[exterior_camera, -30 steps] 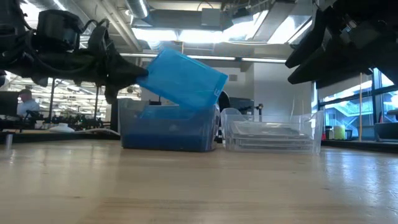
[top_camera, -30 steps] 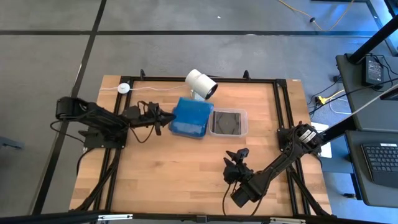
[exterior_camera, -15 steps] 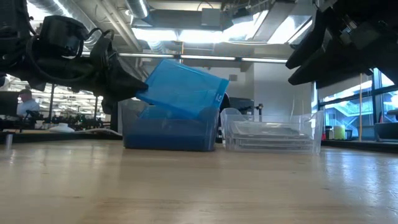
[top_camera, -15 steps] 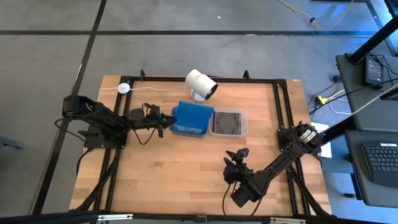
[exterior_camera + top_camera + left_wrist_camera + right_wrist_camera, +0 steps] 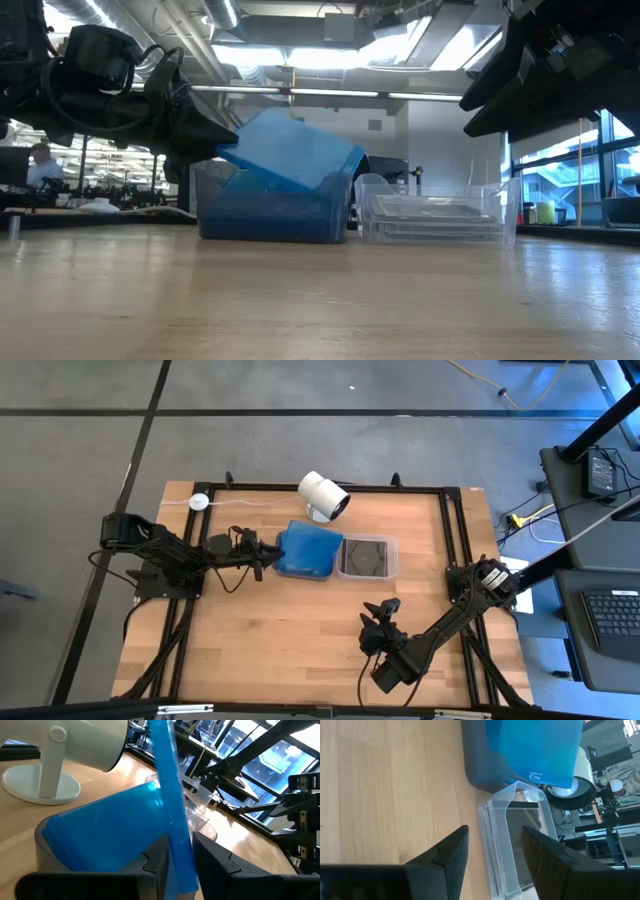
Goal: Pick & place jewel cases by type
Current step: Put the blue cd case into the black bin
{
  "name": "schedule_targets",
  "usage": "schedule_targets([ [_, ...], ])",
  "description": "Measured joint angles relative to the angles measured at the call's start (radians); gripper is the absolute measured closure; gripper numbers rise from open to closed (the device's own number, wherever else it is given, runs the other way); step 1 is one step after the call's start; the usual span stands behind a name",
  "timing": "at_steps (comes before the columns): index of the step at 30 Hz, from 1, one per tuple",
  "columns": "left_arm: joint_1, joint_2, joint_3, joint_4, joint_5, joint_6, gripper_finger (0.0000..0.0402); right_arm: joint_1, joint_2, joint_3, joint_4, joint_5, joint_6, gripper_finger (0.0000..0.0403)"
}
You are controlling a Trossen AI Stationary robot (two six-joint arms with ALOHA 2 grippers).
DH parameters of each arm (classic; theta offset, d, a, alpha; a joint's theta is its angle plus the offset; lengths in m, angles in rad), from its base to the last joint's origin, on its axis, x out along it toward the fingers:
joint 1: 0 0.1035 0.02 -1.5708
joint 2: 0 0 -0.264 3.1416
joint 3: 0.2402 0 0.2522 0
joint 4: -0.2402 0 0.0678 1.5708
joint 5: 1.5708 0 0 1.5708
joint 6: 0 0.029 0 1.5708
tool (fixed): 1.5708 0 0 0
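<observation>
translucent blue flat square plastic jewel case [image 5: 290,150]: 1 seen clearly, tilted; any more under it in its tub can't be counted
dark grey flat jewel case showing a disc [image 5: 363,556]: 1 visible from above, stack depth can't tell
deep rectangular plastic tubs: 2, blue-looking tub [image 5: 270,205] and clear tub [image 5: 440,215]
white cylindrical lamp on round stand [image 5: 324,495]: 1
dark robot arms: 2
two-finger grippers: 2, left gripper [image 5: 262,556], right gripper [image 5: 378,612]

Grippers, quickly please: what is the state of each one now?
Left gripper: fingers around the edge of a translucent blue plastic jewel case, over the blue-filled tub.
Right gripper: open, holding nothing.
</observation>
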Motion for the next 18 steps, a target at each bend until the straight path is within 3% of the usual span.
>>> schedule_targets([
  [5,0.000,0.000,0.000,0.000,0.009,-0.003,0.0287,0.000,0.000,0.000,0.000,-0.004,0.000,0.0218],
  [12,0.003,0.000,0.000,0.000,0.127,0.031,0.0262,0.000,0.000,0.000,0.003,-0.040,-0.019,0.0218],
  [18,0.003,0.000,0.000,-0.021,0.069,0.037,0.0260,0.000,0.000,0.000,0.007,-0.043,-0.020,0.0217],
])
